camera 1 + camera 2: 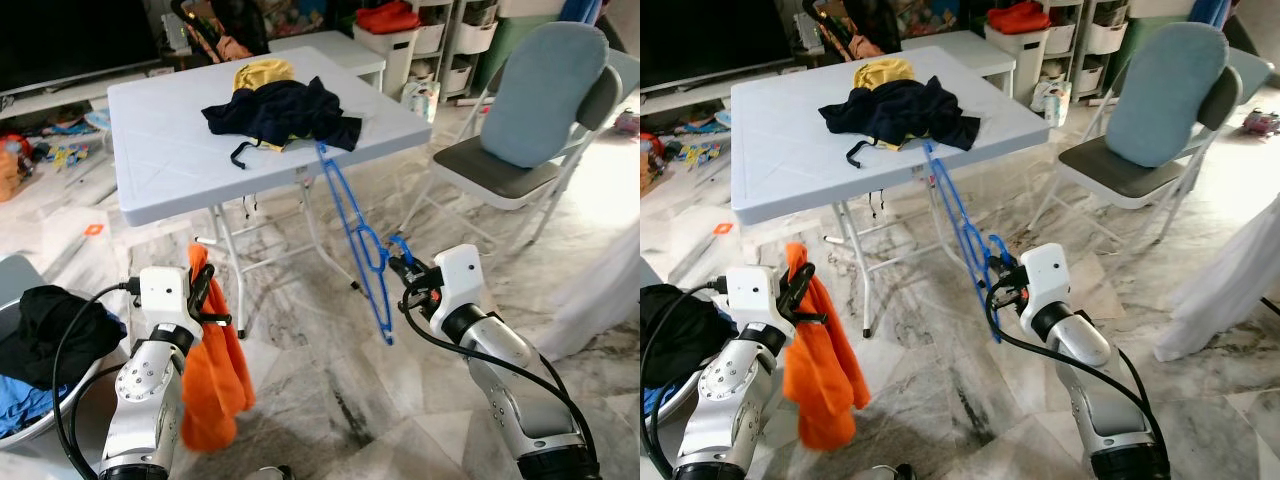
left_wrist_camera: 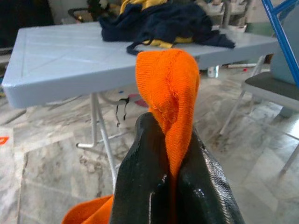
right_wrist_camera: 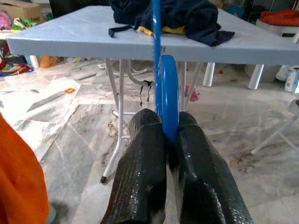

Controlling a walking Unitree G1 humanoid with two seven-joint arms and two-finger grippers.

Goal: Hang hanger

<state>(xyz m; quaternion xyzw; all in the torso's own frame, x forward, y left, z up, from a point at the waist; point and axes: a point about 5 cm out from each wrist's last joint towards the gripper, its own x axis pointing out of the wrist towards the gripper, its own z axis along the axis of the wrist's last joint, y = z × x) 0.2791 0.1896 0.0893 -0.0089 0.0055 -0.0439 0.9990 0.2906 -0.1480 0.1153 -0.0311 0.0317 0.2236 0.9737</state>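
Observation:
A blue plastic hanger (image 1: 352,232) hangs in the air in front of the white folding table (image 1: 160,150), its top end near the table's front edge. My right gripper (image 1: 400,268) is shut on the hanger's hook (image 3: 167,93). An orange garment (image 1: 212,375) droops from my left gripper (image 1: 203,290), which is shut on its top fold (image 2: 169,88). The two grippers are level with each other, left and right of the table's near legs.
Dark navy and yellow clothes (image 1: 280,108) lie piled on the table. A folding chair with a blue cushion (image 1: 545,100) stands to the right. A basket of dark clothes (image 1: 45,340) sits at the left. White cloth (image 1: 1230,280) hangs at the far right. Marble floor lies below.

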